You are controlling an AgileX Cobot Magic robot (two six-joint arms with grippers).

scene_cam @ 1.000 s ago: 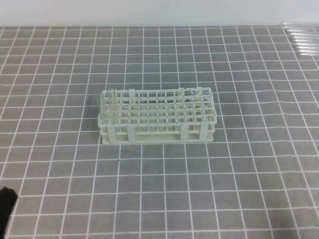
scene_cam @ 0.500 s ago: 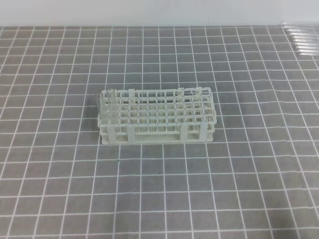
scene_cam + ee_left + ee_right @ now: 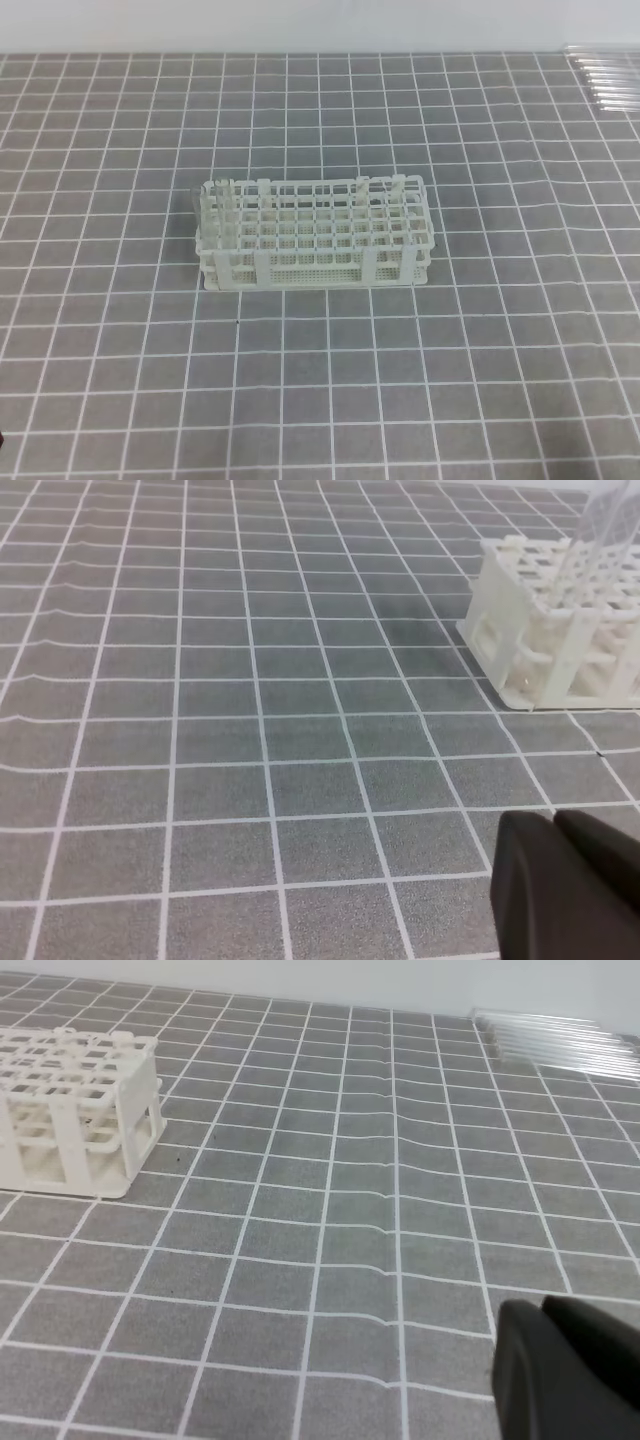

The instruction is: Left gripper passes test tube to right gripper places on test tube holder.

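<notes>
Gone from the high view's lower-left corner is the dark arm seen a second ago. A test tube stands upright at the left end of the test tube holder; spare tubes lie far right. Left gripper and right gripper rest low, jaws closed and empty. Either placement looks finished, or the next move calls for fetching another tube. No writing is legible.
</notes>
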